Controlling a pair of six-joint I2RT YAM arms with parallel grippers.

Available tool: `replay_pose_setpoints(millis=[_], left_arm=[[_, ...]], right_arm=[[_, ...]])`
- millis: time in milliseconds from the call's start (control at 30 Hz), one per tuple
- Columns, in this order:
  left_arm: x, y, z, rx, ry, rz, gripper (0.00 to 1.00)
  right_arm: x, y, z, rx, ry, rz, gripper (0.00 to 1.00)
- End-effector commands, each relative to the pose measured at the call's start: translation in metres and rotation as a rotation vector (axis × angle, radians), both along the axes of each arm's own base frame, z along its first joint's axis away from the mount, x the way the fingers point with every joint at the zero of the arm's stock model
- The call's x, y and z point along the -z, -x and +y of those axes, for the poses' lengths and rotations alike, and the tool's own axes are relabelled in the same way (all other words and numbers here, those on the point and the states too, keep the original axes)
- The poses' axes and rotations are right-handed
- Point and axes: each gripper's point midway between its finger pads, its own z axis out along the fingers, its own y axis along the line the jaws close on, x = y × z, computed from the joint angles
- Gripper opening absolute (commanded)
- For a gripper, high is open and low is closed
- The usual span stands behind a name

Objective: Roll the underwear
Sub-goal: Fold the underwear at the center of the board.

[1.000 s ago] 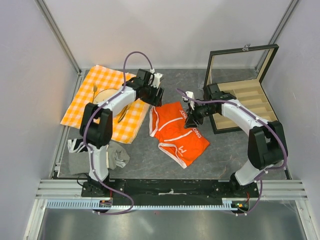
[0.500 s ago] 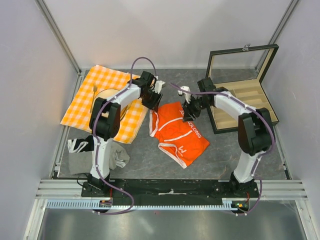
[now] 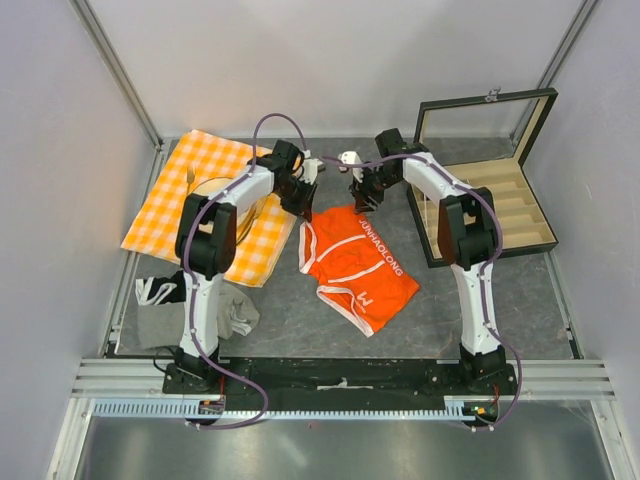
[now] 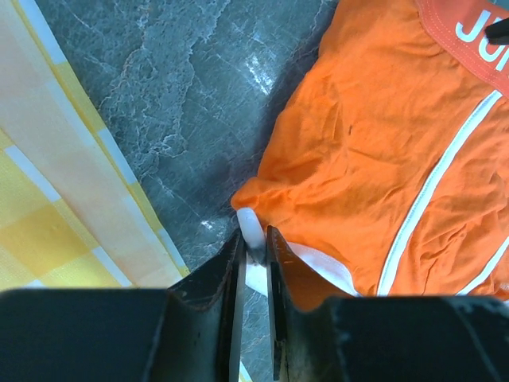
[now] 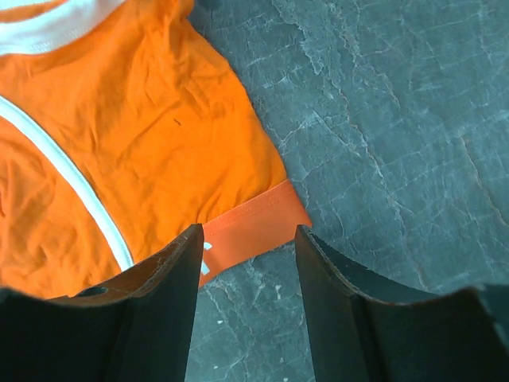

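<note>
The orange-red underwear (image 3: 355, 265) with white trim lies flat on the grey table at the centre. My left gripper (image 3: 303, 200) is at its far left corner. In the left wrist view the left gripper (image 4: 254, 239) is shut on the white trim (image 4: 248, 223) at that corner of the underwear (image 4: 382, 151). My right gripper (image 3: 360, 195) is at the far right corner, low over the table. In the right wrist view the right gripper (image 5: 248, 235) is open, with its fingers astride the orange waistband corner (image 5: 262, 223).
An orange checkered cloth (image 3: 170, 220) with a plate and cutlery lies at the left. An open black wooden box (image 3: 490, 205) with compartments stands at the right. Grey-white cloths (image 3: 190, 315) lie at the near left. Frame rails and walls enclose the table.
My right arm has swung back and left from the underwear's right edge to its far corner. My left gripper has shifted slightly toward the far left corner.
</note>
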Motion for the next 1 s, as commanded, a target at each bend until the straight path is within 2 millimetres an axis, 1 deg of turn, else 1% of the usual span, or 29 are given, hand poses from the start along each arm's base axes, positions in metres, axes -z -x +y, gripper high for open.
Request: replay_pose_setpoints(millis=[0,33,67,133,167,233,267,300,333,400,433,467,500,533,600,633,700,733,767,800,833,867,900,933,967], left_arm=[[-0.006,-0.004,-0.008,0.004,0.08,0.009,0.2],[-0.005,-0.004,-0.008,0.003,0.084,0.012,0.2],[-0.005,-0.005,-0.007,0.0,0.084,0.012,0.2],[-0.008,-0.005,-0.008,0.0,0.097,0.014,0.17],[-0.008,-0.005,-0.008,-0.003,0.1,0.017,0.17],[-0.011,-0.006,-0.009,-0.004,0.112,0.018,0.12],[-0.012,-0.006,-0.01,-0.003,0.118,0.016,0.1],[-0.014,-0.007,-0.011,-0.007,0.124,0.017,0.08],[-0.014,-0.006,-0.01,-0.008,0.125,0.019,0.06],[-0.018,-0.008,-0.011,-0.01,0.135,0.011,0.02],[-0.019,-0.009,-0.011,-0.015,0.138,0.01,0.02],[-0.02,-0.011,-0.011,-0.018,0.145,0.002,0.02],[-0.025,-0.012,-0.011,-0.023,0.156,-0.002,0.02],[-0.026,-0.013,-0.011,-0.026,0.162,-0.004,0.02],[-0.034,-0.016,-0.012,-0.032,0.178,-0.022,0.02],[-0.041,-0.017,-0.012,-0.033,0.185,-0.036,0.02],[-0.048,-0.017,-0.011,-0.036,0.192,-0.047,0.02],[-0.056,-0.018,-0.009,-0.04,0.198,-0.06,0.02],[-0.058,-0.017,-0.009,-0.041,0.198,-0.065,0.02],[-0.06,-0.015,-0.008,-0.043,0.202,-0.064,0.02],[-0.064,-0.014,-0.008,-0.043,0.206,-0.07,0.02],[-0.07,-0.012,-0.008,-0.04,0.213,-0.077,0.02],[-0.073,-0.01,-0.009,-0.042,0.225,-0.076,0.02],[-0.077,-0.01,-0.01,-0.04,0.236,-0.082,0.02],[-0.08,-0.006,-0.011,-0.044,0.245,-0.08,0.02]], right_arm=[[0.001,-0.009,0.009,-0.096,0.022,-0.071,0.57],[0.001,-0.012,0.011,-0.097,0.027,-0.076,0.57],[0.009,-0.012,0.011,-0.099,0.04,-0.065,0.57],[0.014,-0.013,0.014,-0.109,0.059,-0.075,0.56],[0.021,-0.013,0.014,-0.109,0.068,-0.069,0.55],[0.025,-0.013,0.017,-0.114,0.085,-0.071,0.53],[0.031,-0.012,0.016,-0.113,0.099,-0.063,0.49],[0.032,-0.011,0.016,-0.12,0.102,-0.06,0.46],[0.035,-0.005,0.015,-0.137,0.11,-0.044,0.35],[0.033,0.001,0.017,-0.161,0.105,-0.035,0.22],[0.033,0.002,0.015,-0.165,0.106,-0.031,0.15],[0.027,0.002,0.015,-0.164,0.106,-0.039,0.02],[0.024,0.002,0.015,-0.164,0.104,-0.043,0.0],[0.015,0.001,0.016,-0.161,0.096,-0.059,0.0],[0.002,-0.001,0.019,-0.143,0.071,-0.071,0.0],[-0.013,-0.004,0.02,-0.138,0.054,-0.101,0.0],[-0.025,-0.004,0.02,-0.117,0.031,-0.107,0.0],[-0.041,-0.007,0.021,-0.109,0.014,-0.143,0.0],[-0.048,-0.007,0.02,-0.1,0.003,-0.152,0.0],[-0.047,-0.003,0.018,-0.085,-0.002,-0.134,0.0],[-0.062,-0.005,0.017,-0.072,-0.023,-0.165,0.0],[-0.066,-0.004,0.015,-0.064,-0.032,-0.169,0.0],[-0.063,0.002,0.012,-0.054,-0.034,-0.148,0.0],[-0.075,0.003,0.011,-0.054,-0.052,-0.169,0.0],[-0.077,0.007,0.009,-0.052,-0.056,-0.167,0.0]])
